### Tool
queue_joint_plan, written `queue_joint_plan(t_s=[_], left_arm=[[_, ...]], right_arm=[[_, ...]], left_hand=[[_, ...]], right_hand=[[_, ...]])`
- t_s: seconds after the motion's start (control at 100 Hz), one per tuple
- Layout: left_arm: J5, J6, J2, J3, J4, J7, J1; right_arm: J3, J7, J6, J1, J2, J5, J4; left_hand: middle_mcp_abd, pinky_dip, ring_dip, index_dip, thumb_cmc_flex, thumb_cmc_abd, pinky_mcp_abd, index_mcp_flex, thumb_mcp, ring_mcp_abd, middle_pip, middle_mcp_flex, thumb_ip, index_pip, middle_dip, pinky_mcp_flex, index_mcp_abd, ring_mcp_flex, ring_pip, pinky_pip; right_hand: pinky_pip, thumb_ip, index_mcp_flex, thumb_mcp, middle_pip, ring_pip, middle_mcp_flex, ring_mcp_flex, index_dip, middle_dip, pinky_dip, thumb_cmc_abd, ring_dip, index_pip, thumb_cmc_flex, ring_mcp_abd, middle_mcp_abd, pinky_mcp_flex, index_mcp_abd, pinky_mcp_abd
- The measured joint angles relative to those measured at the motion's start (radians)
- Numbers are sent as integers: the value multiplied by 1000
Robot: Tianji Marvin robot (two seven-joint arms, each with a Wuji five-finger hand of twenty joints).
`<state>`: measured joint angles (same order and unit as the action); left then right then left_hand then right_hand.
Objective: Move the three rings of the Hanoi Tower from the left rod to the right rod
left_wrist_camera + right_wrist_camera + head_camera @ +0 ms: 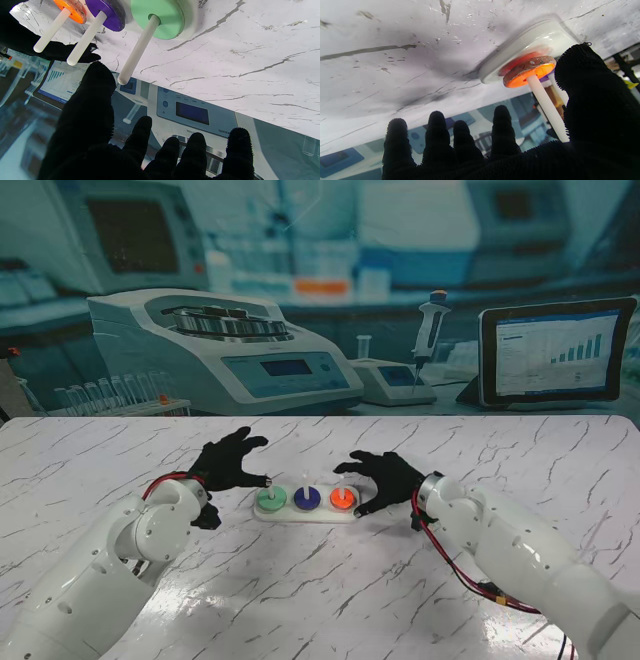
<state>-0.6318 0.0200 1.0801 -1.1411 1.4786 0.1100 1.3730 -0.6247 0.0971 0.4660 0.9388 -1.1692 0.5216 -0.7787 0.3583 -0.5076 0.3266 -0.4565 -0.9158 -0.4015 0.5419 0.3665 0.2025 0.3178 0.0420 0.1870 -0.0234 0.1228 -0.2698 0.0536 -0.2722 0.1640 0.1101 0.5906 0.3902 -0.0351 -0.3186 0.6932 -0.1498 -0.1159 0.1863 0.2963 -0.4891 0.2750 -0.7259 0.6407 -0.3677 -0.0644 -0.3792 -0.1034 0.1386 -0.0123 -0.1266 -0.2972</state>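
Marble tabletop (pixel 330 580) carrying green ring (pixel 271 499), purple ring (pixel 307 498), orange ring (pixel 342 500) on separate rods; left hand (pixel 228 462) at ten o'clock, right hand (pixel 385 477) at two, fingers apart, empty; risk of knocking rods.

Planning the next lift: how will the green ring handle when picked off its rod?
The green ring looks like a stiff, flat disc, probably light. It lies low on the white base, so fingers get little edge. The rod through its hole means lifting straight up.

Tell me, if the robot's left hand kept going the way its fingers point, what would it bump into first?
Probably the left rod above the green ring: the left hand, open, points toward it. Depth is unclear, though.
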Motion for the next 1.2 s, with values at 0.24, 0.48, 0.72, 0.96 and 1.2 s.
queue_joint_plan(t_s=[0.24,0.48,0.72,0.96,1.2], left_arm=[[5,1,0,1,0,2,0],[7,1,0,1,-4,4,-1],[10,2,0,1,-7,4,-1],[11,2,0,2,-10,2,-2],[14,2,0,5,-12,1,-4]], right_arm=[[100,10,48,-75,-40,-23,99],[130,10,64,-102,-63,-41,130],[148,2,76,-112,-69,-42,138],[155,-6,78,-114,-69,-42,140],[159,-1,72,-115,-69,-34,142]], left_hand=[[-7,0,0,-6,0,0,0,10,-24,0,0,0,0,1,0,0,1,0,0,0],[-8,0,0,-12,0,1,0,10,-36,0,0,0,0,1,0,0,1,0,0,0],[-9,0,0,-12,-12,13,0,10,-48,0,1,11,0,1,-1,0,10,0,0,0],[-9,0,0,-12,-12,30,0,11,-60,0,1,11,0,1,-1,0,10,0,0,0],[-9,0,0,-13,-31,34,0,11,-76,0,1,11,0,1,-1,0,10,0,0,0]], right_hand=[[0,0,-22,-7,-13,-23,0,0,-8,0,0,2,0,-10,-25,9,-2,0,-9,0],[-1,0,-29,-11,-31,-37,0,0,-19,0,0,9,0,-10,-38,10,-2,0,-9,0],[-10,0,-72,-24,-38,-39,0,0,-33,0,0,12,0,-54,-62,10,-2,0,-10,0],[-11,0,-99,-33,-48,-50,0,0,-45,0,0,12,0,-76,-94,10,-2,0,-11,0],[-11,0,-145,-51,-82,-65,0,0,-83,0,0,12,0,-117,-158,13,-2,11,-28,0]])
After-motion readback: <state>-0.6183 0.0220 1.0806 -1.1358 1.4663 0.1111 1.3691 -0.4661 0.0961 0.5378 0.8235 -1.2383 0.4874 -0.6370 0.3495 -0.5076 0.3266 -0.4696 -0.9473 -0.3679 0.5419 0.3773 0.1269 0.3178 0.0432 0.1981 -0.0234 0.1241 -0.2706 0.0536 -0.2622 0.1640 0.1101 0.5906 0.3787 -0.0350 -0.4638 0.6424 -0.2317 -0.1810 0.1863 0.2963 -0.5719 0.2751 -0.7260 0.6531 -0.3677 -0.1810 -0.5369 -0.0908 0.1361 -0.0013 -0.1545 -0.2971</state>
